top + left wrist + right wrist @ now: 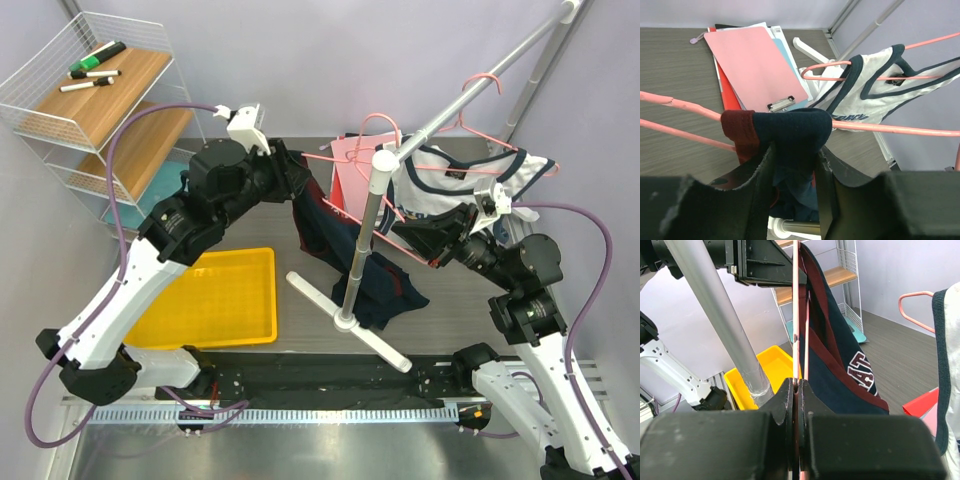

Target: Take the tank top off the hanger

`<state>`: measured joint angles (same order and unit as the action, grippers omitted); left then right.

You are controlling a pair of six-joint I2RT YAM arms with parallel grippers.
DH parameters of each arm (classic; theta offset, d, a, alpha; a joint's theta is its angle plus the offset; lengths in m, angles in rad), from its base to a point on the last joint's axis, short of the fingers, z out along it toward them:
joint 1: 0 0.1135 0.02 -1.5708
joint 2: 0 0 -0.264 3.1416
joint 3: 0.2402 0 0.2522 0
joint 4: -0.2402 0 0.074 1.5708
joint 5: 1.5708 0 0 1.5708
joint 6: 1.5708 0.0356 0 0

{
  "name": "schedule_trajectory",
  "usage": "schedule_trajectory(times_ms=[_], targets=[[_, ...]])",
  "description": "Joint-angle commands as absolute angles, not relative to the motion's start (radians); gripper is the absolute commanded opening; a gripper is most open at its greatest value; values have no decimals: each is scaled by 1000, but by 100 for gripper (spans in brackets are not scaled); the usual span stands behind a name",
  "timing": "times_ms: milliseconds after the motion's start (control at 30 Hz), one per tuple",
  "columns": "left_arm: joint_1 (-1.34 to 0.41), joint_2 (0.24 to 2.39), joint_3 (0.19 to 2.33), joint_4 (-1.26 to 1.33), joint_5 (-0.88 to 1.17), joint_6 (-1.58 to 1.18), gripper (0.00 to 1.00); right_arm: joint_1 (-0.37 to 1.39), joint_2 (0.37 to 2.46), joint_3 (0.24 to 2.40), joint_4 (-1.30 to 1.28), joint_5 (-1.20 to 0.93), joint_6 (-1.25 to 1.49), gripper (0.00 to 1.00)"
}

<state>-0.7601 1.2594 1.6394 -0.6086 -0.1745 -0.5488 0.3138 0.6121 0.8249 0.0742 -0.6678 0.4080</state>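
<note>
Rack pole (715,310) just left of right gripper (797,382); navy tank top (840,355) hangs ahead-right; open gap beyond, then white tank top (954,365).

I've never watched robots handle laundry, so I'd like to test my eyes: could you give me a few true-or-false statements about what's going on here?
1. The navy tank top lies in the yellow tray. False: it hangs on a pink hanger, outside the tray.
2. The right arm's jaws are shut on that pink hanger. True.
3. The white tank top lies flat on the table. False: it hangs from the metal rail.
4. The left arm's jaws have the navy tank top's strap between them. True.
5. Markers lie on the top shelf. True.
</note>
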Motion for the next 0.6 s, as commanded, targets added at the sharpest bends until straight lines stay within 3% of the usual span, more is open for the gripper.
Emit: schedule_trajectory(times_ms=[0,67,100,167,567], targets=[[-765,1269,1692,-607,-218,-557,27,313,583,862,143,-678,423,1],[-765,1270,1697,-614,-224,-557,16,311,577,861,140,-676,425,1],[-764,1269,1698,-614,-230,-555,6,313,574,858,137,-673,423,1],[-764,1261,1697,-615,-242,-554,0,313,566,856,135,-672,420,1],[-765,1210,1712,-660,-262,-551,0,313,522,842,72,-608,390,1]])
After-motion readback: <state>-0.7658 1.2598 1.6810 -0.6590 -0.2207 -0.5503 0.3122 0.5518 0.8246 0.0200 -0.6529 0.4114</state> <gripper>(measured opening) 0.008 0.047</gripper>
